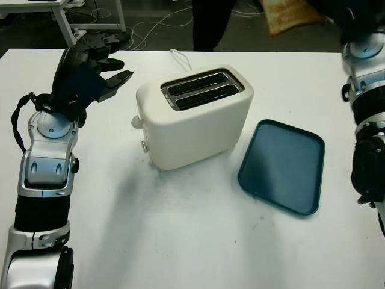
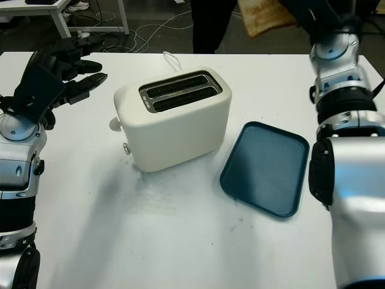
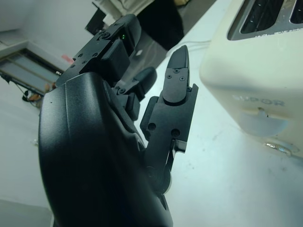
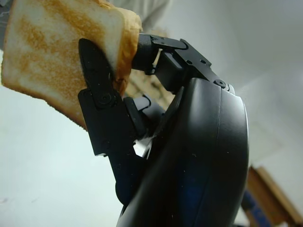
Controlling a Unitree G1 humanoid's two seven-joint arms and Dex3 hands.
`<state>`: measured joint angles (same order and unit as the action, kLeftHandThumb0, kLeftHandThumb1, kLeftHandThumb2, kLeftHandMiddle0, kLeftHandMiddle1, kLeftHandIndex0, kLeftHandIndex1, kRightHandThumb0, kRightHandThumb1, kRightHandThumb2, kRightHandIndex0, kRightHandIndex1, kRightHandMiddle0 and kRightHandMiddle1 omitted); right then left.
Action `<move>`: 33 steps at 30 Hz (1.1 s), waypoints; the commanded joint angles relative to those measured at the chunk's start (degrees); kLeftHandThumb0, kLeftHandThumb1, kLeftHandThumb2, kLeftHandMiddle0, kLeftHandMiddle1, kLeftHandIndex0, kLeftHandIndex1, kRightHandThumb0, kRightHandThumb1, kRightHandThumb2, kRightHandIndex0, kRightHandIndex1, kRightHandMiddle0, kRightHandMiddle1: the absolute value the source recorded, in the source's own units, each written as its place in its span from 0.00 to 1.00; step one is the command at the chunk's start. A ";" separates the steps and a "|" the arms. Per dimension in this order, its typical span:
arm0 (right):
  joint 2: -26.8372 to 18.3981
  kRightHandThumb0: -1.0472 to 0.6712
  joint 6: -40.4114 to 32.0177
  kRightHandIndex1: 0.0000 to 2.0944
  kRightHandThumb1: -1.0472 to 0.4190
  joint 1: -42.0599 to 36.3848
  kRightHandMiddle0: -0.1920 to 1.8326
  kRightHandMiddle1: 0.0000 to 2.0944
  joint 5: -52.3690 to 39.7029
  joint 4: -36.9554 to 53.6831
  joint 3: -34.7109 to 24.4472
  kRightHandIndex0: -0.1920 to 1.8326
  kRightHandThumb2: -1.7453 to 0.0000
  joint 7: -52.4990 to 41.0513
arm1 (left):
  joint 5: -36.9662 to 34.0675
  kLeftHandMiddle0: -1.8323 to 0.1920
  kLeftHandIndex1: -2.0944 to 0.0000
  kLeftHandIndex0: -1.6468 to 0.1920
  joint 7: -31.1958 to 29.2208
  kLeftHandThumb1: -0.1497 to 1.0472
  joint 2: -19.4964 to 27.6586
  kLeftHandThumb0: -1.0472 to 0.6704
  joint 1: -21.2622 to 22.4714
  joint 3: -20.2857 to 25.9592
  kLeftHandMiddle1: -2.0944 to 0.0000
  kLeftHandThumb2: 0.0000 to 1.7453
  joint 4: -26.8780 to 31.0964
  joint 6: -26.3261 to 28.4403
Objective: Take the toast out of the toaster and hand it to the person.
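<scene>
Toast [image 4: 61, 56] is gripped by right robot hand [image 4: 118, 118], raised high past the table's [image 1: 180, 241] far edge near a person [image 1: 210, 24], w/ left robot hand [image 1: 99, 66] held open beside toaster [image 1: 192, 117]

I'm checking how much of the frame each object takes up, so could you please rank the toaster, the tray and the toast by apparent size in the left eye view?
Largest to smallest:
1. Toaster
2. Tray
3. Toast, held up at the far edge by the right hand; it is cut off by the frame and farther away, so its true size is unsure.
</scene>
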<state>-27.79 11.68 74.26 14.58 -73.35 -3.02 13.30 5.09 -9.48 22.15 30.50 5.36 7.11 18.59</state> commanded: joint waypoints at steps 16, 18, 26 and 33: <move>5.74 0.55 -4.12 0.83 0.09 -5.93 0.30 0.83 -4.59 -2.43 -3.35 0.49 0.83 1.77 | -0.12 0.74 0.97 0.58 0.16 0.89 -0.05 0.52 -0.59 0.15 0.62 0.10 0.54 -0.14; 6.07 0.56 -3.95 0.83 0.09 -6.66 0.27 0.83 -4.43 -2.38 -3.11 0.46 0.82 2.11 | -0.23 0.74 0.97 0.57 0.28 0.89 -0.23 0.51 -0.57 0.21 0.62 0.09 0.68 0.16; 5.94 0.55 -3.68 0.83 0.09 -8.60 0.32 0.83 -5.42 -2.94 -4.03 0.47 0.82 0.41 | 0.08 0.74 0.97 0.57 0.48 0.89 -0.21 0.51 -0.69 0.20 0.62 0.09 0.84 0.33; 6.54 0.48 -5.97 0.83 0.09 -9.26 0.36 0.83 -5.07 -3.20 -3.75 0.52 0.84 0.34 | -0.12 0.74 0.97 0.57 0.37 0.89 -0.23 0.52 -0.69 0.30 0.62 0.09 0.77 0.36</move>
<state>-21.83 6.58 65.62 9.79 -76.32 -6.63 13.48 4.92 -9.47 22.02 30.47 5.36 7.44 18.64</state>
